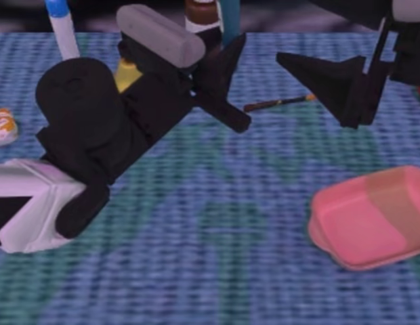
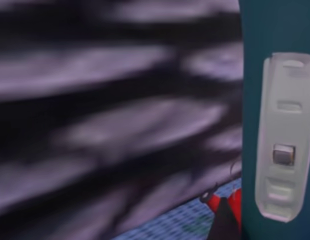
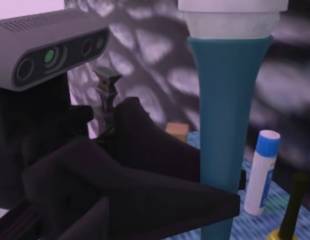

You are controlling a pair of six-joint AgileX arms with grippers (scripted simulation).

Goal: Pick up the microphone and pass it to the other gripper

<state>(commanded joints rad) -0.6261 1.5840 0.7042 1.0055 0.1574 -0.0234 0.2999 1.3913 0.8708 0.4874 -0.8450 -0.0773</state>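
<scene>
1. Nearest the camera, the teal handle of the microphone (image 2: 260, 75) fills one side of the left wrist view, its white switch strip (image 2: 285, 135) turned toward the lens.
2. In the right wrist view the microphone (image 3: 227, 115) is seen standing upright, whitish head uppermost, with its lower handle pinched between the jaws of the left gripper (image 3: 195, 195). In the top view only a teal sliver of it (image 1: 230, 17) shows at the upper edge, just above the left gripper (image 1: 220, 81).
3. The microphone is judged light and stiff, a smooth tapering plastic body that could slip downward through a loose pinch. The head looks the more delicate part.
4. A hold for the receiving side is best taken on the bare handle between the head and the left jaws, clear of the switch strip, where the taper is widest.
5. The left arm is stretched diagonally from the desk's (image 1: 196, 257) left side toward the upper middle, wrist camera on top, jaws pointed toward the right.
6. The right gripper (image 1: 311, 78) is held near the upper right, above the desk, its wedge fingers aimed left toward the microphone and seemingly spread, apart from it. A thin brown paintbrush (image 1: 278, 103) lies on the desk between the two grippers.
7. A white tube with a blue cap (image 3: 262, 170) stands behind the microphone.
</scene>
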